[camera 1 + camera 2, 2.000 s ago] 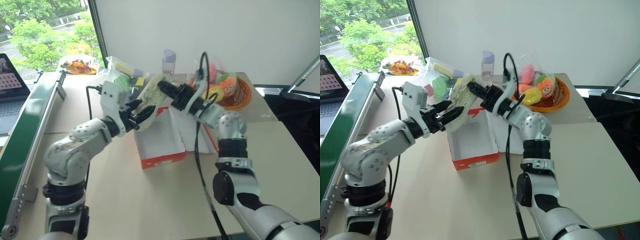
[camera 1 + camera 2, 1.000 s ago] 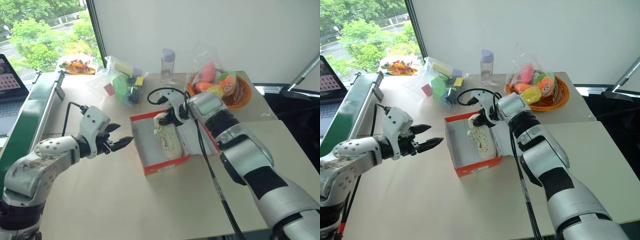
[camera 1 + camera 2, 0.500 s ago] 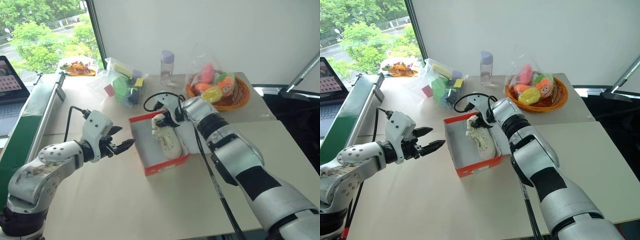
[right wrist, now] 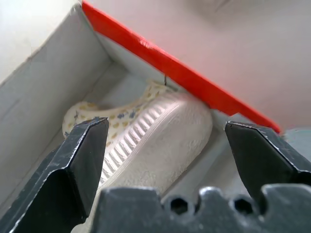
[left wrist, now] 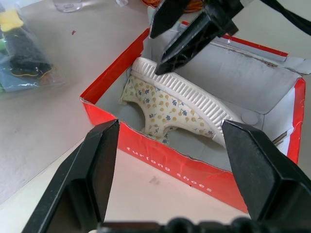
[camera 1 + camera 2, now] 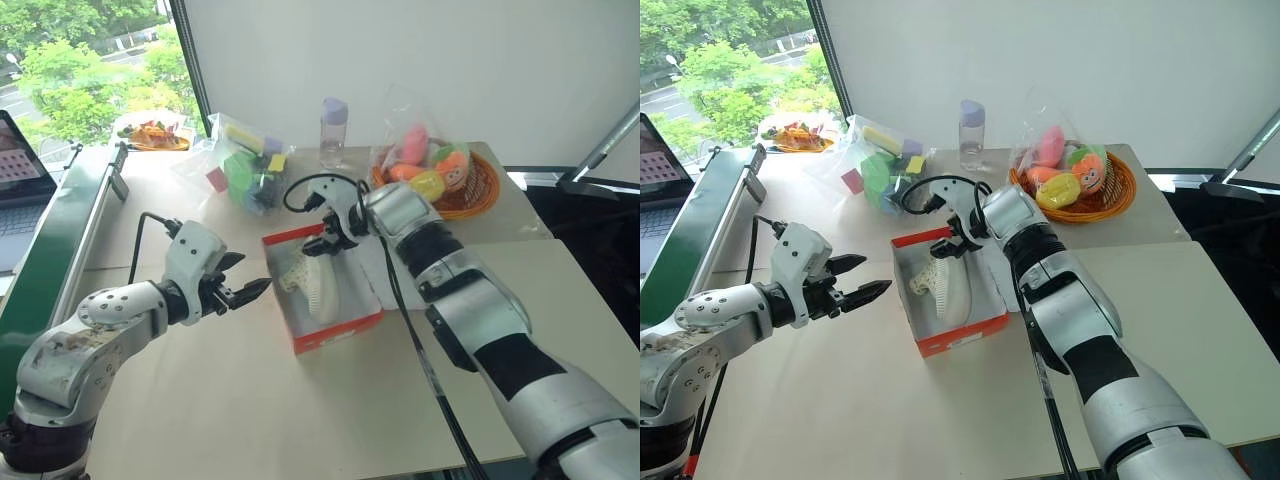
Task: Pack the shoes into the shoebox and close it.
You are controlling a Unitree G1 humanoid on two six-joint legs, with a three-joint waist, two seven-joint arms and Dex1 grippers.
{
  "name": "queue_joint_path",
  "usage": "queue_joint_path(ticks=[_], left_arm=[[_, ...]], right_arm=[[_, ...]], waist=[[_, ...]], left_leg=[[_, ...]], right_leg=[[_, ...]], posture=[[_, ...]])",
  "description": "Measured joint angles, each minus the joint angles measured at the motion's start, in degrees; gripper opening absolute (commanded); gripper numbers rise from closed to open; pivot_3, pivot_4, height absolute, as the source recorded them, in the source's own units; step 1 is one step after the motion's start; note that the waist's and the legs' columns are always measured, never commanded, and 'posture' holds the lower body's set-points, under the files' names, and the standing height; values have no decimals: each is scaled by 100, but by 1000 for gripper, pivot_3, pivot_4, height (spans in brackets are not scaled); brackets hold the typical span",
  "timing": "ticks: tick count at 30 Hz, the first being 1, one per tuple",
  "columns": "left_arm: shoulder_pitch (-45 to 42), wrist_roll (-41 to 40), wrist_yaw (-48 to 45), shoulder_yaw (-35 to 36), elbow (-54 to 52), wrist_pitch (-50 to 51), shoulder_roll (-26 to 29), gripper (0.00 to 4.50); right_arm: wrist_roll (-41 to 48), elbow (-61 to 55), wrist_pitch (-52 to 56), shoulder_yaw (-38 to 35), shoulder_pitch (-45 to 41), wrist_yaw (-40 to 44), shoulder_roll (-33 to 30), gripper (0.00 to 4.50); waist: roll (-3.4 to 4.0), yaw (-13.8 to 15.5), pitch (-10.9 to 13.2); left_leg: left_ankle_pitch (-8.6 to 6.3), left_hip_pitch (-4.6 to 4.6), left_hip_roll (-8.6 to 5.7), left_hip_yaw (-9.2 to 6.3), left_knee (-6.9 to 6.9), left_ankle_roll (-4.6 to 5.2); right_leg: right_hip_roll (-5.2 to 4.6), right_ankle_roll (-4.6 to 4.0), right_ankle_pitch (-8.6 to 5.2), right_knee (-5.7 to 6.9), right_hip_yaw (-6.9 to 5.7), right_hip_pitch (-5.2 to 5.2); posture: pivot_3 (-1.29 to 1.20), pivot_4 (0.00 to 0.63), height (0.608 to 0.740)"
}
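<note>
One shoe (image 6: 312, 283) lies on its side inside the open shoebox (image 6: 335, 331), sole up, its long axis running from about 11 o'clock to 5 o'clock along the box. Its far end is tucked against the box wall, so toe and heel are hard to tell apart. The right hand (image 6: 322, 233) hovers just above it, fingers spread, gripping nothing. At 9 o'clock, apart from the box, the left hand (image 6: 243, 289) hangs over the surface (image 6: 300, 420), fingers spread and empty.
</note>
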Motion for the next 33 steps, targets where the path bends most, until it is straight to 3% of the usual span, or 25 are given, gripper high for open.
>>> queue_joint_path(ticks=[6, 11, 16, 18, 20, 27, 33], left_arm=[[64, 4, -56, 169, 31, 2, 168, 3551], [378, 105, 123, 753, 72, 23, 256, 3551], [577, 319, 826, 1500, 211, 247, -25, 3551], [716, 439, 1165, 1812, 216, 275, -257, 4083], [858, 552, 1455, 2149, 216, 298, -517, 4373], [1243, 810, 2079, 2910, 22, 327, -951, 4373], [1877, 1194, 2513, 3576, 5, -249, -1830, 4373]], right_arm=[[688, -1795, 791, -577, 300, 342, -349, 4484], [1176, -2704, 582, -999, 628, 563, -603, 4484], [1684, -3231, 69, -1300, 1161, 803, -597, 4484], [1725, -3419, -431, -1243, 1524, 976, -608, 4500], [1797, -3478, -722, -1106, 1859, 1221, -577, 4500], [2296, -3481, -968, -1078, 2141, 1718, -233, 4500], [1941, -2691, -2829, -1086, 2130, 1163, 603, 4500]], waist=[[0, 4, 0], [0, 2, 0], [-1, 3, 0], [-1, 5, -1], [-2, -3, -1], [-3, 3, 0], [-7, -22, -3]], left_leg=[[0, -3, 1, -1, 0, 0], [0, 1, 1, 1, 1, 0], [0, 4, 2, 1, 1, 0], [0, 5, 1, 2, 1, 0], [0, 4, 2, 3, 0, 0], [1, 27, 3, 3, 2, -2], [0, 27, 7, 5, -2, -3]], right_leg=[[0, 0, 0, -2, -1, -1], [0, 1, 0, 0, -1, 1], [1, 0, 0, 2, 0, 3], [-1, 1, 0, -2, 0, 5], [-1, 1, 0, -3, 1, 5], [-1, -3, 2, 8, 0, 19], [0, -9, 2, 9, -1, 14]], posture=[[0, 150, 740], [0, 150, 740], [0, 150, 740], [0, 150, 740], [0, 150, 740], [0, 150, 740], [0, 150, 740]])
